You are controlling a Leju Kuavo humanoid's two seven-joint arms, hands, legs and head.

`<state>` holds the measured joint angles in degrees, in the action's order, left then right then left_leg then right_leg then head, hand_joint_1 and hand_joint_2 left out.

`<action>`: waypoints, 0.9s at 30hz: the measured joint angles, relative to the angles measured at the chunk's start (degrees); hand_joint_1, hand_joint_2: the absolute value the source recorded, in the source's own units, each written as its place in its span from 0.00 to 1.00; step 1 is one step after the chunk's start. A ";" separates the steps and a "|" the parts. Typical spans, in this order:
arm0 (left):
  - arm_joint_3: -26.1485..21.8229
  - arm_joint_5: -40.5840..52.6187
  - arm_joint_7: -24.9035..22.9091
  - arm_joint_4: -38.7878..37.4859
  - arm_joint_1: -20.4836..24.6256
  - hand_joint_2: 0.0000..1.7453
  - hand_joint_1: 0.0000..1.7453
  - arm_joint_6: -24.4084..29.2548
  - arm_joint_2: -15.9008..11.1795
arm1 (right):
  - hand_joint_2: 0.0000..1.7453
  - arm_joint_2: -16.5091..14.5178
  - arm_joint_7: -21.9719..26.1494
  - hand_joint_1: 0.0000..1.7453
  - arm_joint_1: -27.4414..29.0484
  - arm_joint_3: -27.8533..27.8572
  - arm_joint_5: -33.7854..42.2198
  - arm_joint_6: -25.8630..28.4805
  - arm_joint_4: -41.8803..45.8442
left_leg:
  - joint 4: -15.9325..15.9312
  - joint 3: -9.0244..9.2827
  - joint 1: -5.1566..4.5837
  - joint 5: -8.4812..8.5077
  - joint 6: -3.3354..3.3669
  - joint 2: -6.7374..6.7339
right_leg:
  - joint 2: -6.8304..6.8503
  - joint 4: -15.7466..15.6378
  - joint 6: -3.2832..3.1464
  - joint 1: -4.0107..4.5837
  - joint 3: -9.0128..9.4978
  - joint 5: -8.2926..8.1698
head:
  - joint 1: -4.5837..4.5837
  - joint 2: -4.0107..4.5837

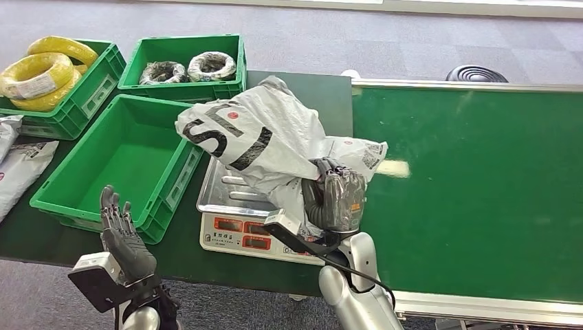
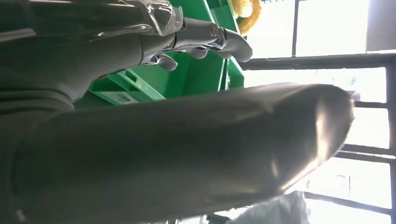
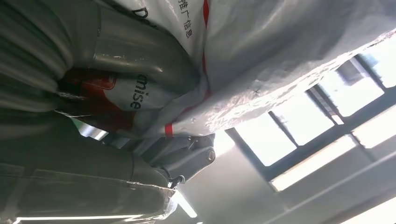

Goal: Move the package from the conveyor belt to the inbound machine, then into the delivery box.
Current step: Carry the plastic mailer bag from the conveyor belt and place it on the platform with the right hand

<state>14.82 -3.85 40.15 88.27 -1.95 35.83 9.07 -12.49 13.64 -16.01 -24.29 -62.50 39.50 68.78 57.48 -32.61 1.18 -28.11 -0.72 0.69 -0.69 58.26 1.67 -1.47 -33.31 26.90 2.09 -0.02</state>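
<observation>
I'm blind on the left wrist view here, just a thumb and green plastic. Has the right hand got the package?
Observer: Yes. The right hand grips the white package from below, above the scale.
Operator: And the left hand?
Observer: The left hand holds nothing, its fingers upright near the empty green bin.
Operator: Anything left on the belt?
Observer: No, the conveyor belt is empty.

The right hand [image 1: 335,198] grips the white package [image 1: 258,137], arm raised; the left hand [image 1: 124,237] is open, fingers straight and apart, pointing forward
</observation>
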 joint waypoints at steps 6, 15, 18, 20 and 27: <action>1.59 -0.42 -0.01 -1.46 -0.19 0.00 0.00 1.34 -0.57 | 1.00 -2.50 -8.44 0.91 1.57 9.99 -8.15 0.02 -1.64 | 0.00 0.00 0.00 0.00 0.00 0.00 | 0.00 0.00 0.00 0.00 0.01 0.00 | -0.01 0.00; 2.83 -3.09 -0.02 -8.07 3.67 0.00 0.00 0.27 -2.34 | 1.00 -4.79 -7.93 0.89 2.03 21.26 -11.42 0.02 -4.14 | 0.00 0.01 0.00 0.00 0.00 0.00 | 0.00 0.01 0.00 0.00 0.01 -0.01 | 0.00 0.00; 2.98 -3.26 -0.02 -9.87 5.04 0.00 0.00 0.15 -2.44 | 1.00 -5.16 -7.94 0.88 2.02 22.61 -11.62 0.02 -4.67 | 0.00 0.01 0.00 0.00 0.00 0.00 | 0.00 0.01 0.00 0.00 0.01 -0.01 | -0.01 0.00; 3.08 -3.30 -0.02 -10.66 5.53 0.00 0.00 0.14 -2.51 | 1.00 -5.33 -7.94 0.87 2.01 23.22 -11.66 0.02 -4.98 | 0.00 0.01 0.00 0.00 0.00 -0.01 | 0.00 0.01 0.00 0.00 0.00 -0.01 | 0.00 0.00; 3.66 -4.67 -0.02 -14.39 7.88 0.00 0.00 -0.16 -3.09 | 1.00 -5.53 -7.31 0.85 1.94 24.82 -12.39 0.02 -5.52 | 0.00 0.01 0.00 0.00 0.00 -0.01 | -0.01 0.00 0.00 0.00 0.00 -0.01 | 0.00 0.00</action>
<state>18.48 -8.51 40.13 73.88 5.92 35.68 5.98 -18.02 6.33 -14.07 0.54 -74.89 39.52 63.26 57.48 -32.60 1.18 -28.11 -0.72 0.69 -0.70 58.26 1.67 -1.47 -33.31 26.89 2.09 -0.02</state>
